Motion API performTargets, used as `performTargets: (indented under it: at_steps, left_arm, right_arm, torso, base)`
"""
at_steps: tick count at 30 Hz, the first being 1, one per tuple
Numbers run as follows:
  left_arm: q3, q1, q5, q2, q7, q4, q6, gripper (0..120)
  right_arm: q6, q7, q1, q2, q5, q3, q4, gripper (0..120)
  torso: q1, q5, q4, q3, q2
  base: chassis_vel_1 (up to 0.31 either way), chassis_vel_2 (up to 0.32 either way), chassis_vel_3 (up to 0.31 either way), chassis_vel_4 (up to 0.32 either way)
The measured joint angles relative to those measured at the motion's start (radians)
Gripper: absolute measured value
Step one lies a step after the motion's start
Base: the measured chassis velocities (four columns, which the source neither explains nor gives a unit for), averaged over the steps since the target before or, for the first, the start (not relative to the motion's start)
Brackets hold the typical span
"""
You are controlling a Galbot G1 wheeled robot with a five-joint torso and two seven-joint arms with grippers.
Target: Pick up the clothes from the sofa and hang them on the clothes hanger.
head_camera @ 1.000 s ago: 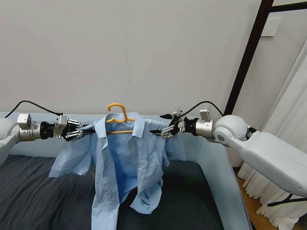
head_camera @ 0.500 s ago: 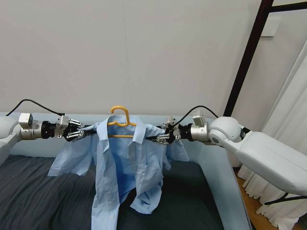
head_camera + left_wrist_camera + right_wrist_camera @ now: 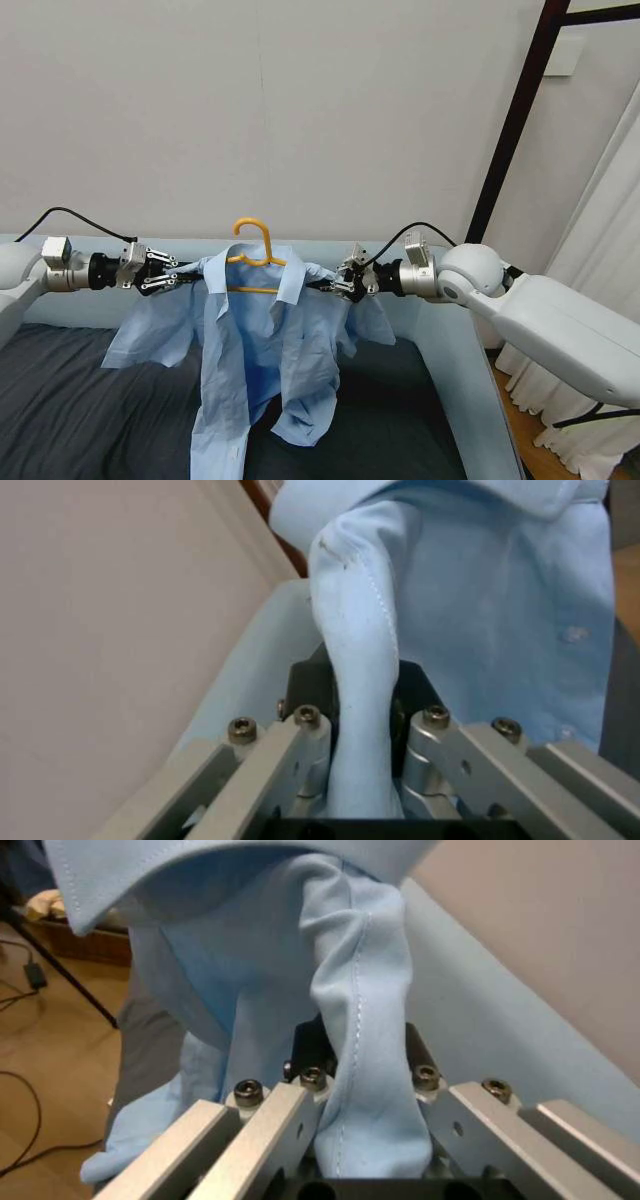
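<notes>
The head view takes in the whole spread. The shirt (image 3: 262, 350) sits on a yellow hanger (image 3: 250, 262) and is stretched in the air between the two arms, in front of the sofa's back edge. Its tail droops toward the dark seat of the sofa (image 3: 70, 420); whether it touches the seat I cannot tell. The left gripper (image 3: 165, 281) has the shoulder on the robot's left, and the right gripper (image 3: 346, 285) has the other.

The wrist views supply the close grip. The left gripper (image 3: 362, 727) is clenched on a bunched fold of blue cloth, with fingers (image 3: 300, 739) pressed against both sides of it. The right gripper (image 3: 365, 1084) pinches a seamed fold the same way. That view also shows a wood floor (image 3: 40, 1042) past the sofa's end.

Beyond the sofa's right end stand a dark pole (image 3: 515, 120) and a pale curtain (image 3: 600, 260), both well apart from the shirt.
</notes>
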Motion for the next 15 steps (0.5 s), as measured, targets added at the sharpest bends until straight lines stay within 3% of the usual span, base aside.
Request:
performTargets:
  at_steps: [6,8,12,13,15]
  left_arm:
    - [-0.028,0.029,-0.067,-0.009,-0.065,0.031,-0.068,35]
    - [-0.070,0.065,-0.120,-0.012,-0.096,0.032,-0.083,38]
    - [-0.179,0.153,-0.237,0.002,-0.175,-0.006,-0.092,56]
    - [-0.179,0.153,-0.237,0.002,-0.175,-0.006,-0.092,56]
    - [-0.219,0.184,-0.317,0.003,-0.263,-0.047,-0.100,67]
  right_arm:
    - [0.011,0.053,-0.037,-0.014,0.034,0.042,0.007,4]
    - [0.026,0.085,-0.053,-0.021,0.054,0.073,0.011,4]
    - [0.023,0.301,-0.041,-0.039,0.092,0.124,0.062,4]
    - [0.023,0.301,-0.041,-0.039,0.092,0.124,0.062,4]
    - [-0.013,0.403,0.000,-0.047,0.105,0.125,0.093,2]
  torso:
    - [0.000,-0.0001,-0.0001,0.000,0.000]
    - [0.000,-0.0002,-0.0002,0.000,0.000]
    - [0.000,0.0003,0.0002,0.000,0.000]
    - [0.000,0.0003,0.0002,0.000,0.000]
    - [0.000,-0.0002,0.0002,0.000,0.000]
  base:
    - [0.000,0.000,0.000,0.000]
    - [0.000,0.000,0.000,0.000]
    - [0.000,0.000,0.000,0.000]
    - [0.000,0.000,0.000,0.000]
    - [0.000,0.000,0.000,0.000]
